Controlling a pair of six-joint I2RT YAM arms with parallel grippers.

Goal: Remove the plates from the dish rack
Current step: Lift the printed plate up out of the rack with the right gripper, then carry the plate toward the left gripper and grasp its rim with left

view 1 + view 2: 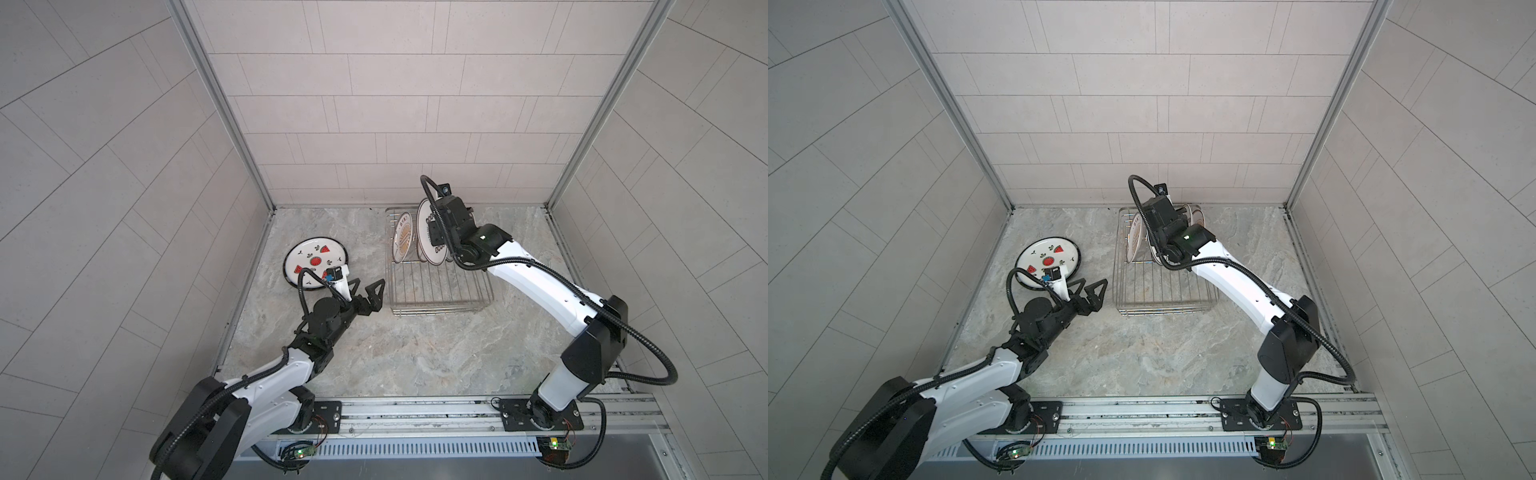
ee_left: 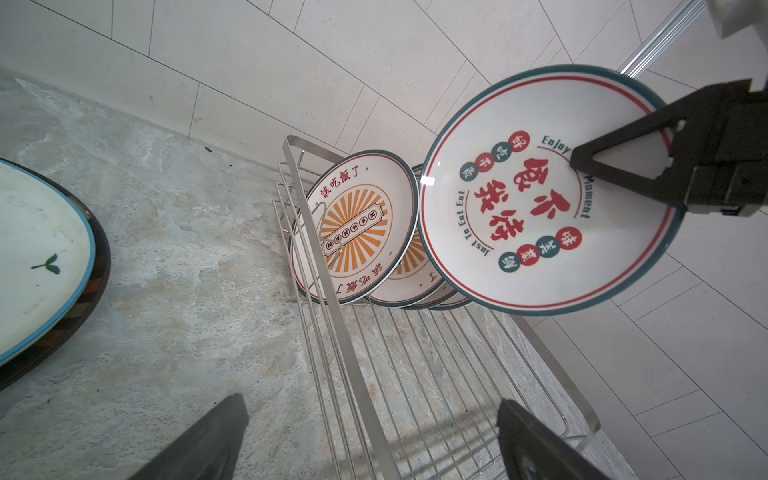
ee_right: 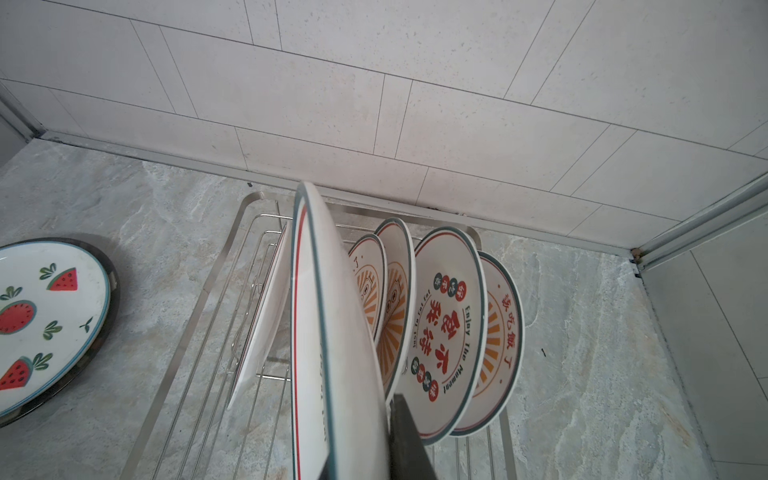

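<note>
The silver wire dish rack (image 1: 440,291) (image 1: 1163,291) stands at the back of the table, with several plates (image 3: 449,332) upright at its far end, some with an orange sunburst (image 2: 353,224). My right gripper (image 1: 436,235) (image 3: 365,457) is shut on the rim of a large white plate with red characters (image 2: 519,216) (image 3: 332,332), holding it upright above the rack. A watermelon plate (image 1: 309,259) (image 1: 1044,255) lies flat on the table to the left. My left gripper (image 1: 370,286) (image 1: 1092,286) (image 2: 370,449) is open and holds nothing, beside the rack's left front side.
The tiled back wall (image 1: 395,166) rises close behind the rack, and side walls close in the marble table (image 1: 415,353). A metal rail (image 1: 415,409) carrying both arm bases runs along the front edge.
</note>
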